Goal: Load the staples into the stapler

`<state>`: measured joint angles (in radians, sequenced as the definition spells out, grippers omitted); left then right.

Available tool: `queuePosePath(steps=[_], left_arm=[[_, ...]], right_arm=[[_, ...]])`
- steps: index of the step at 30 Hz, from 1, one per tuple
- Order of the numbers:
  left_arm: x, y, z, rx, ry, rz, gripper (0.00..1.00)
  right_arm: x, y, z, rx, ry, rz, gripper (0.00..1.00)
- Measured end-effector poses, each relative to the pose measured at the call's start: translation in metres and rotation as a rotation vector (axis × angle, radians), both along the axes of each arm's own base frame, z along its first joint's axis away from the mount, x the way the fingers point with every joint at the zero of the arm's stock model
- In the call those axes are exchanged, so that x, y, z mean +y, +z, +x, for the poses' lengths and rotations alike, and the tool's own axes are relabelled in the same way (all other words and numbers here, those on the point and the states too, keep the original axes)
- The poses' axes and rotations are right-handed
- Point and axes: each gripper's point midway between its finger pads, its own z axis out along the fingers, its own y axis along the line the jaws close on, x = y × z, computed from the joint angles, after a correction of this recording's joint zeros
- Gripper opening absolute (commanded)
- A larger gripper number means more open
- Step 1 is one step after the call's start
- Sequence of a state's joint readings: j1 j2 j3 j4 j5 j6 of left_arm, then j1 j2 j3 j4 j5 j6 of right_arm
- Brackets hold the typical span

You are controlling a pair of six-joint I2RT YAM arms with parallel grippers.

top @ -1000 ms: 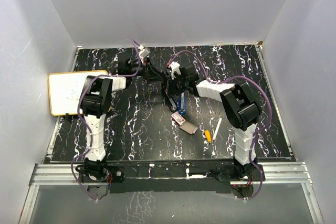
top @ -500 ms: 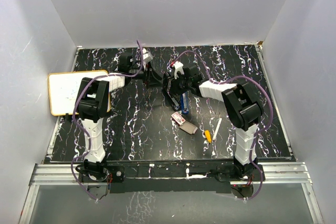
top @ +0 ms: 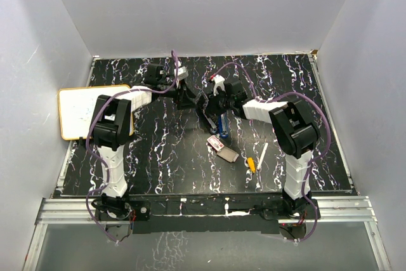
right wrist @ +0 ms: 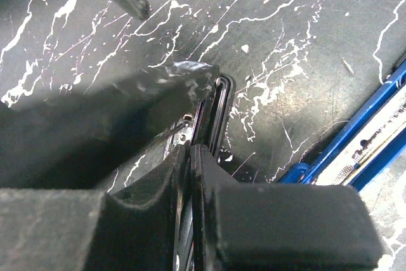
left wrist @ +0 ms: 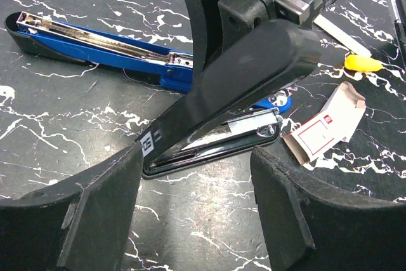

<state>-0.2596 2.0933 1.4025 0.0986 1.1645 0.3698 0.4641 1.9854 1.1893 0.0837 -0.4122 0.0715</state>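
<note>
A black stapler [left wrist: 216, 144] lies on the table with its top cover [left wrist: 247, 74] raised at an angle. My right gripper [right wrist: 190, 157] is shut low on the stapler's body, seen from above in the top view [top: 208, 105]. My left gripper [left wrist: 196, 220] is open and empty, low over the table just in front of the stapler's nose, fingers [left wrist: 82, 214] either side. The staples box [left wrist: 330, 128], red-and-white with a tan inner tray, lies to the right of the stapler and also shows in the top view [top: 220, 146].
A blue stapler [left wrist: 95, 36] lies folded open flat right of the black one, also in the top view [top: 221, 125]. A white stick and a yellow object lie right of the box. A whiteboard [top: 85, 111] sits at the table's left edge.
My left gripper has moved down and nearer to the black stapler. My right gripper has barely moved, still holding the stapler's body.
</note>
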Motion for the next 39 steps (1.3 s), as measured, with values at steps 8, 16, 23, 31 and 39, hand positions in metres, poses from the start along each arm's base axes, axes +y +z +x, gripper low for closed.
queuePosePath(steps=[8,16,23,31,39], left_arm=[[0.002,0.004,-0.003,-0.038,-0.011,0.017,0.68],[0.003,0.01,-0.009,-0.079,-0.026,0.045,0.68],[0.007,0.02,-0.014,-0.141,-0.033,0.065,0.68],[0.013,0.003,-0.032,-0.121,-0.036,0.095,0.67],[0.011,-0.009,-0.042,-0.128,-0.047,0.125,0.67]], right_arm=[[-0.004,-0.002,-0.004,0.035,-0.009,0.036,0.11],[-0.005,0.0,-0.006,0.033,-0.009,0.037,0.11],[-0.007,0.003,-0.009,0.043,-0.006,0.032,0.17],[-0.02,0.002,-0.018,0.053,-0.005,0.03,0.23],[-0.03,0.001,-0.025,0.071,0.011,0.076,0.29]])
